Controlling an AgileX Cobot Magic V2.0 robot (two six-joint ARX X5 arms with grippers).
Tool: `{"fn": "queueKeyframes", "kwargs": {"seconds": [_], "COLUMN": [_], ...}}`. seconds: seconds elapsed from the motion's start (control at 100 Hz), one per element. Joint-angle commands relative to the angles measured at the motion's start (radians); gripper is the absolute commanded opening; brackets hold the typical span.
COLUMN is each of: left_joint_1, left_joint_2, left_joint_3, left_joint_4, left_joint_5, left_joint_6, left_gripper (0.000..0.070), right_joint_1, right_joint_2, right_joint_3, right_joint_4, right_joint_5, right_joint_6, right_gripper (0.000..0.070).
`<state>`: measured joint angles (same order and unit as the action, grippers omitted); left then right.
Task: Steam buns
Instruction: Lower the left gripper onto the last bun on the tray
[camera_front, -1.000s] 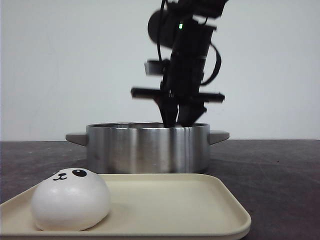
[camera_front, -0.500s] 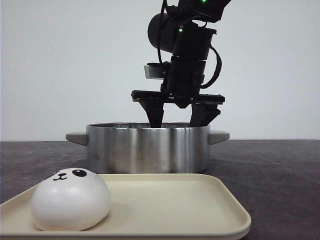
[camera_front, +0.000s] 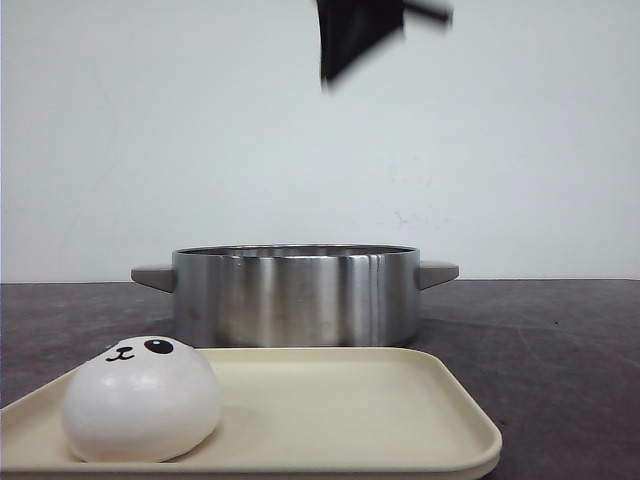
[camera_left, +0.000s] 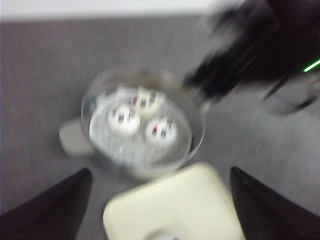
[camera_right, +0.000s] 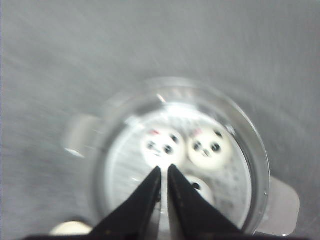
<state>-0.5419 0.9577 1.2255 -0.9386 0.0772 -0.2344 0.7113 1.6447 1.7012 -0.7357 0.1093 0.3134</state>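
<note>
- 3 buns (camera_right: 162, 146) already sitting inside the pot (camera_front: 295, 300), faces up, bunched toward 1 side of the rack.
- Last bun (camera_front: 140, 405) alone on the tray (camera_front: 400, 400), roughly 7 o'clock from the pot in the front view, well apart from it.
- Left gripper (camera_left: 161, 172) hanging high over the pot and the tray edge, spread wide, nothing in it.
- Right gripper (camera_right: 164, 175) up above the pot around 12 o'clock, tips nearly pressed together with a sliver of gap, pinching nothing.
- Probably next: fetching that last bun, most likely with the left.
- To do it well: come straight down, grab low across the widest part, squeeze lightly since it looks squishy, then lower into the free gap rather than onto the others.
- Orientation: dome up, flat base on the tray, panda face tipped up toward about 11 o'clock.
- No real long axis, pretty much round, so any grip angle should work.
</note>
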Motion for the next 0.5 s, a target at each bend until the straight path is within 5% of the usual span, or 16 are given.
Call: {"fn": "queueKeyframes", "kwargs": {"seconds": [0.0, 0.27, 0.49], "left_joint_1": [-0.011, -0.043, -0.104], "left_joint_2": [0.009, 0.069, 0.199], "left_joint_3": [-0.069, -0.361, -0.402], "left_joint_4": [0.014, 0.113, 0.151], "left_joint_5": [0.006, 0.175, 0.190], "left_joint_6": [-0.023, -0.150, -0.157], "left_gripper": [0.0515, 0.0516, 0.0516], "right_joint_1": [0.037, 0.177, 0.241], "right_joint_2": [-0.032, -0.236, -0.312], "right_joint_3": [0.016, 0.016, 0.016], "right_joint_4": [-0.010, -0.013, -0.005], "right_joint_5": [0.021, 0.121, 0.140], "right_joint_6": [-0.012, -0.013, -0.006], "right_gripper": [0.0006, 0.0006, 0.0006]}}
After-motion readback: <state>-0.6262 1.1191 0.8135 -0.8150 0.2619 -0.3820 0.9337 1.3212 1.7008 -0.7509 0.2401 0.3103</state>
